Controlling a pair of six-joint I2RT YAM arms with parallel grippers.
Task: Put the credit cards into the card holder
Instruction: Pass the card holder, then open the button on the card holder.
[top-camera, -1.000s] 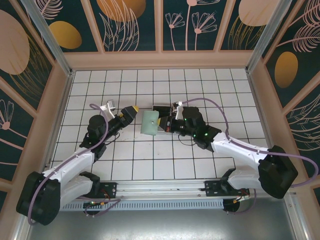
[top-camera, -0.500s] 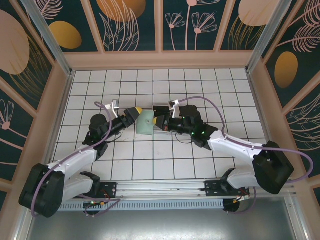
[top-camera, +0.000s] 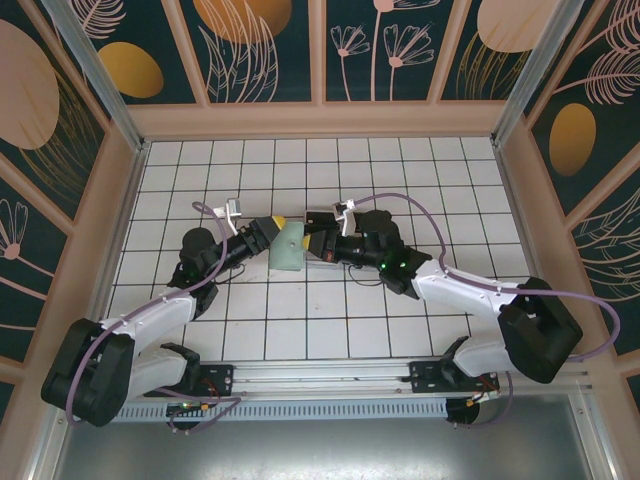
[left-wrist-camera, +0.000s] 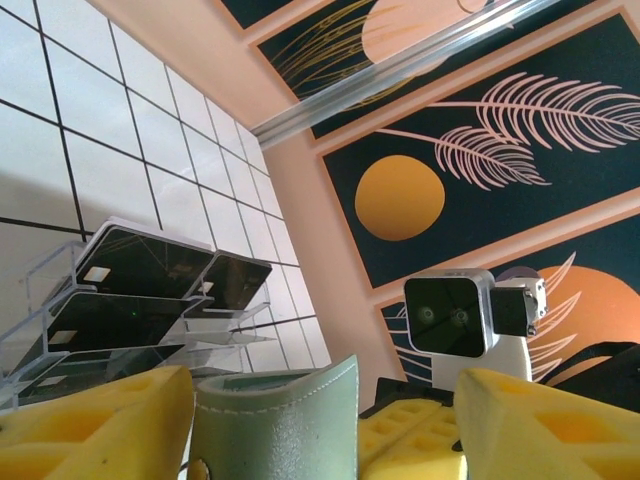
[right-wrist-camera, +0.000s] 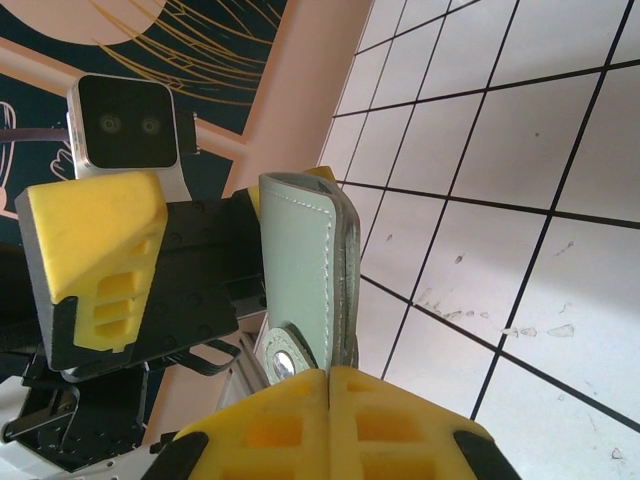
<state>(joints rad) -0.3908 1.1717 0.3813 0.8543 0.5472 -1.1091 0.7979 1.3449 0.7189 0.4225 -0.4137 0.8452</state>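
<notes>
Resting on the tiers of a clear stand (left-wrist-camera: 45, 300), the black credit cards (left-wrist-camera: 150, 262) lie just beyond the pale green card holder (top-camera: 288, 246), outside it. The holder sits mid-table (top-camera: 400, 170) between both arms. The right gripper (right-wrist-camera: 328, 400) is clenched on the holder's snap end. The left gripper (left-wrist-camera: 320, 410) is released, its 2 yellow fingers (left-wrist-camera: 90, 420) straddling the holder's other end.
</notes>
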